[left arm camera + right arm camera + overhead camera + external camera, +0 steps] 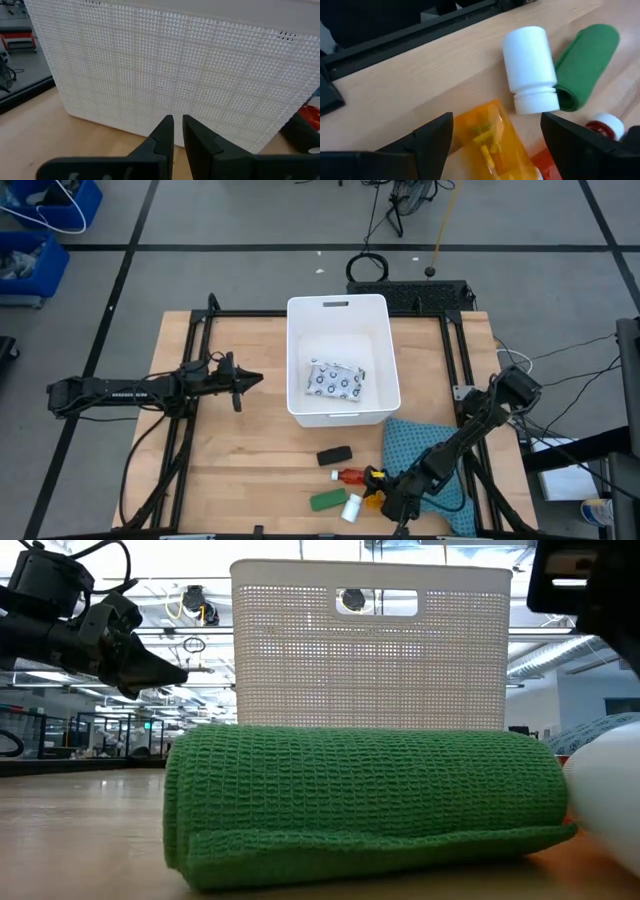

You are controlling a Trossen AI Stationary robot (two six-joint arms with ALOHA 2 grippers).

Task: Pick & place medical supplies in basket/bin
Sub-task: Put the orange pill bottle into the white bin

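At the near edge of the worktop (pixel 240 460), the right hand (pixel 385 502) hovers over the orange vial (pixel 490 137), its fingers (pixel 427 137) spread wide apart to either side of it and not yet closed. The step in hand looks like the grasp of this vial. Just beside it lie the small white bottle (pixel 530 67), the green oblong (pixel 585 65) and the small red bottle (pixel 352 476); the black oblong piece (pixel 334 454) sits a little farther, and the teal cloth (pixel 415 445) lies to the right. So 6 items are still out. The next move calls for lowering squarely, closing on the vial without nudging the white bottle, then lifting.

Farther back, the white tub (pixel 300 355) holds 1 item, the dotted packet (pixel 335 378). To its left waits the left hand (pixel 174 131), fingers almost together, holding nothing.
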